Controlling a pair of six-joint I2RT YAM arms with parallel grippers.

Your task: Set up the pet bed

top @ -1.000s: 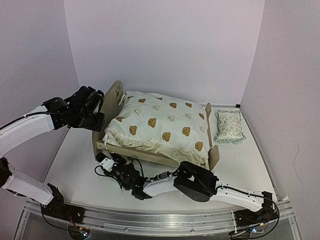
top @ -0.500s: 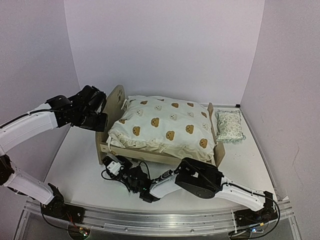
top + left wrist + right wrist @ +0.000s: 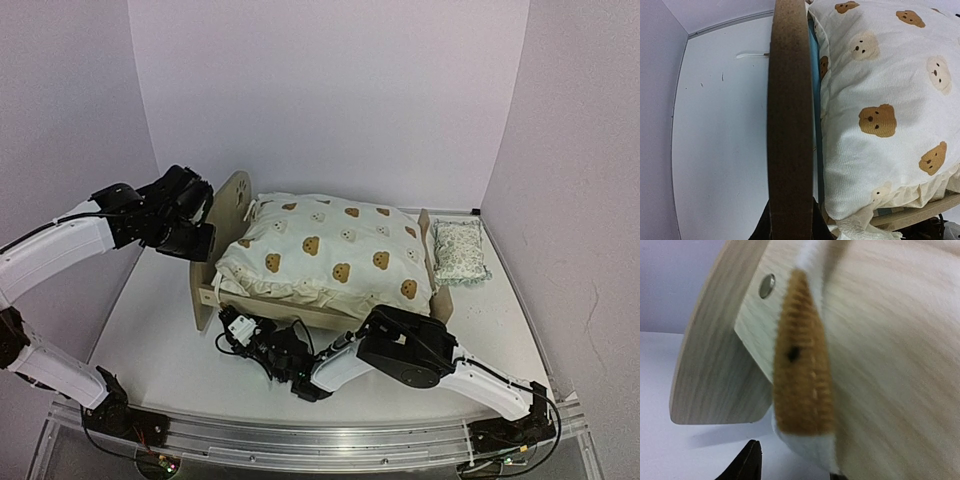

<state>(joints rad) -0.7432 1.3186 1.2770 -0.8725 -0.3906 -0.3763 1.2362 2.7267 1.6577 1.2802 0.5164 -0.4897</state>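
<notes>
The pet bed (image 3: 205, 292) of light plywood stands mid-table, with its tall headboard (image 3: 231, 199) at the left and its low footboard (image 3: 437, 292) at the right. The cream bear-print quilt (image 3: 330, 255) covers it. Only a blue sliver of mattress (image 3: 813, 75) shows beside the headboard edge (image 3: 789, 125). My left gripper (image 3: 193, 241) is shut on the headboard's top edge, also shown in the left wrist view (image 3: 790, 231). My right gripper (image 3: 240, 328) is low at the bed's front left corner. Its jaws stand apart around a hanging quilt flap (image 3: 802, 385), beside the wooden side rail (image 3: 890, 365).
The small green-patterned pillow (image 3: 458, 250) lies on the table right of the footboard. The purple walls stand close on the left, back and right. The right arm (image 3: 400, 350) lies along the table in front of the bed.
The bed has slid a little to the right, with the quilt on it. My left gripper has followed, still on the headboard, and my right gripper has moved right along the front rail.
</notes>
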